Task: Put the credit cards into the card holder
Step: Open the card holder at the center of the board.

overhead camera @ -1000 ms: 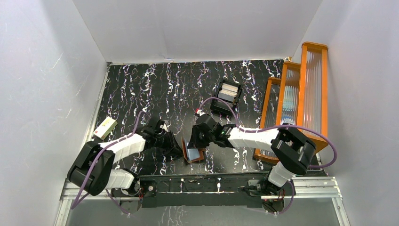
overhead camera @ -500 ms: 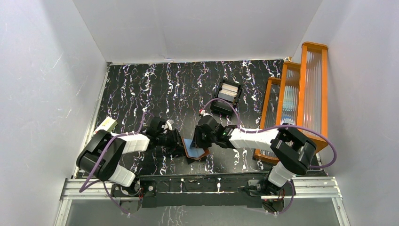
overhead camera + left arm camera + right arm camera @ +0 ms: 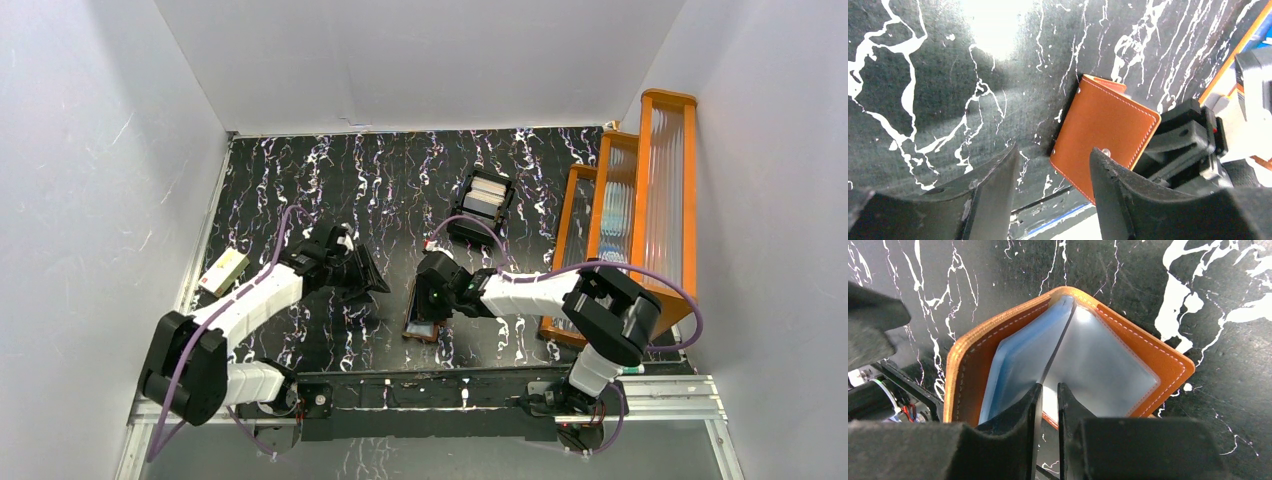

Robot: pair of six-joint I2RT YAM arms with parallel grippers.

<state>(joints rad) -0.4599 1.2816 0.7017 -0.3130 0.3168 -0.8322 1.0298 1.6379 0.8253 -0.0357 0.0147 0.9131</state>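
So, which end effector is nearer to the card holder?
Right. The right end effector stands slightly open at the card holder's inner pocket, touching it. The left end effector stands open to its left, apart from it, holding nothing.

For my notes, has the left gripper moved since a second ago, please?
Yes: the left gripper moved farther from the front rail, off the card holder.

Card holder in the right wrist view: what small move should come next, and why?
Probably send the left gripper toward the card holder. It hangs open and empty, apart from the card holder. The right gripper stands slightly open at the holder with the pockets spread, and one pale pocket looks free.
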